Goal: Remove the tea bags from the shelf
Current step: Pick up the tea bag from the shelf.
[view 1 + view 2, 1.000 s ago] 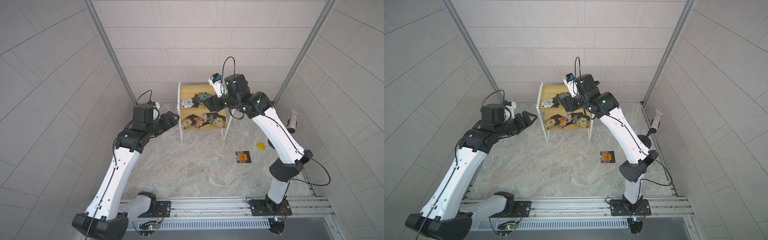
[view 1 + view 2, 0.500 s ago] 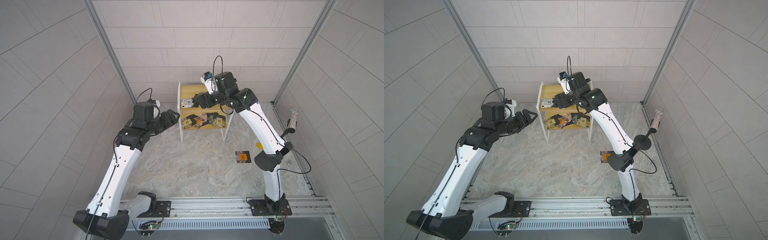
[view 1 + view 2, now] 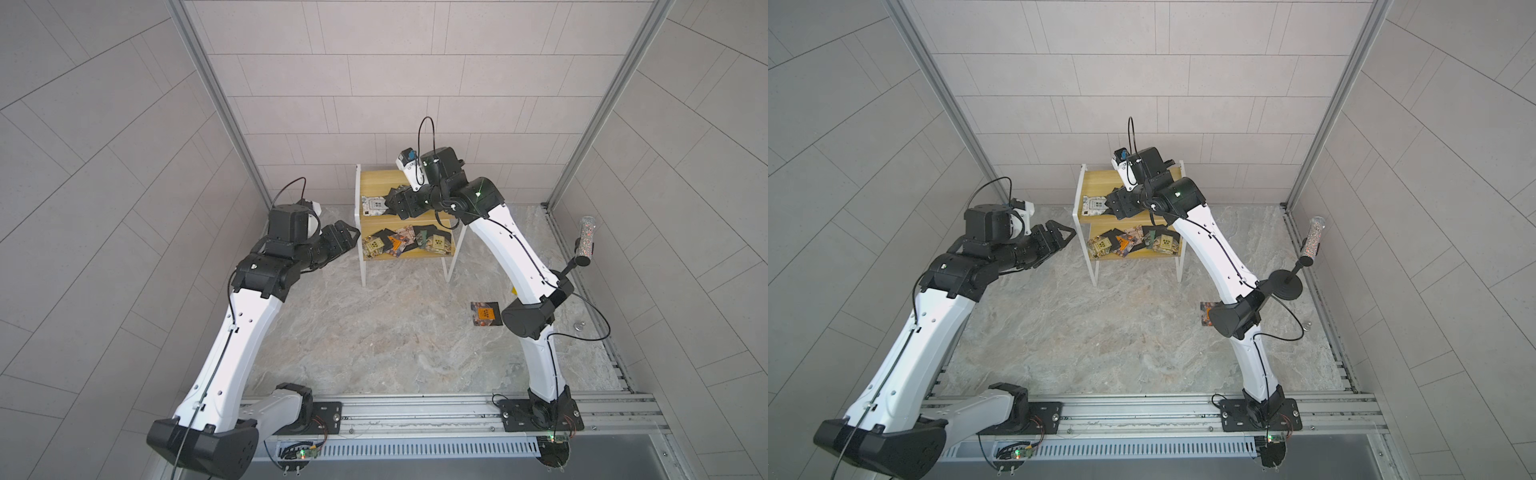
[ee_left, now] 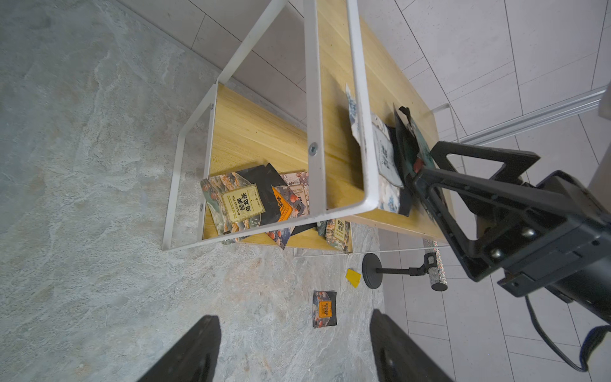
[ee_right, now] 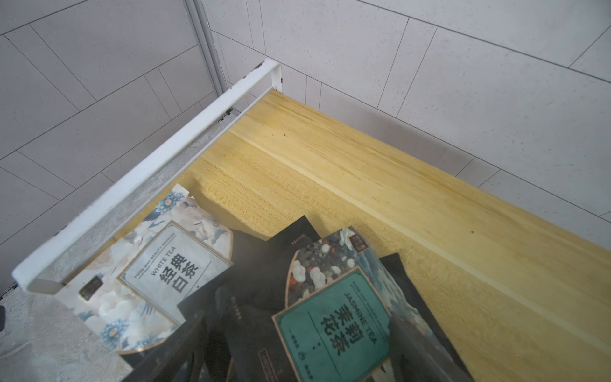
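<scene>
The shelf [image 3: 376, 183] [image 3: 1096, 180] stands at the back wall. Its lower board carries several tea bags [image 3: 405, 243] [image 4: 243, 205]. On the upper board lie a white-labelled tea bag [image 3: 374, 205] [image 5: 165, 268], a teal-labelled one [image 5: 334, 324] and black ones. My right gripper [image 3: 392, 203] [image 5: 297, 350] is low over the upper board, open, its fingers either side of the teal-labelled bag. One orange-labelled tea bag [image 3: 484, 313] [image 4: 324, 309] lies on the floor. My left gripper [image 3: 351, 237] [image 4: 292, 319] hangs open and empty just left of the shelf.
A black stand with a glittery cylinder [image 3: 586, 241] [image 4: 410, 271] stands at the right wall. A small yellow wedge [image 4: 353, 277] lies by its base. The shelf's white frame [image 4: 314, 109] rises between my left gripper and the boards. The arms' mounting rail [image 3: 415, 407] runs along the front.
My right arm has swung left, carrying its gripper across the upper board towards the white-labelled bag, and its jaws are about as open as before. The left arm has barely moved.
</scene>
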